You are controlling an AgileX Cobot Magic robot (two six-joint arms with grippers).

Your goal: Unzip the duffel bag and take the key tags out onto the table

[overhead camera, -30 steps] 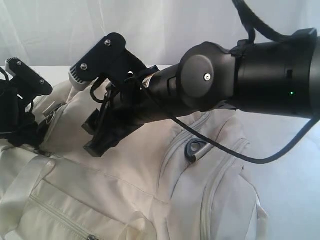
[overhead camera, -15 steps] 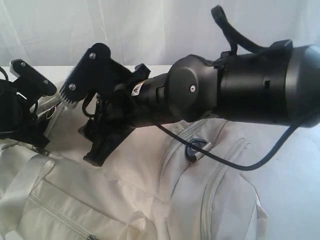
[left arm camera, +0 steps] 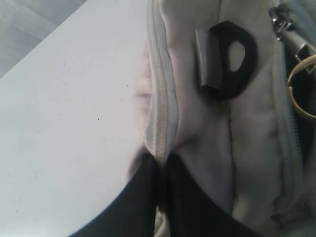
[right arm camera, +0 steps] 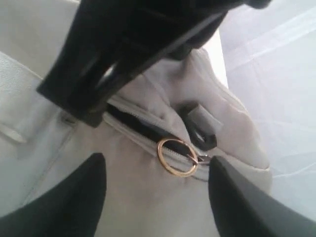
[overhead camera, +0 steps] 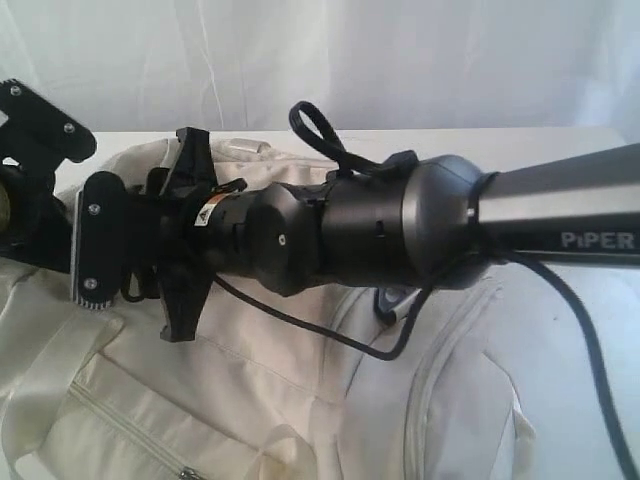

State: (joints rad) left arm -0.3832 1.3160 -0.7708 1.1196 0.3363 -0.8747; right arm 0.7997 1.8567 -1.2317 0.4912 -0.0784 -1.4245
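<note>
Cream fabric duffel bag [overhead camera: 300, 400], grey zip [left arm camera: 159, 98] partly open, gold ring [right arm camera: 174, 174] at its pull. Left hand [left arm camera: 160, 165] pinches the zip seam tight; right hand [right arm camera: 157, 163] gapes wide, empty.

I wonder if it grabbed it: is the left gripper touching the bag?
Touching. Left wrist view shows the left gripper pinching the duffel bag at its zipper.

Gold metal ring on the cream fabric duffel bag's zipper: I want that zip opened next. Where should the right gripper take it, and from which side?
Probably pinch the gold metal ring across its rim, coming straight in along the gripper's present line. It lies against the cream fabric duffel bag, centred between the fingers of the open right gripper.
</note>
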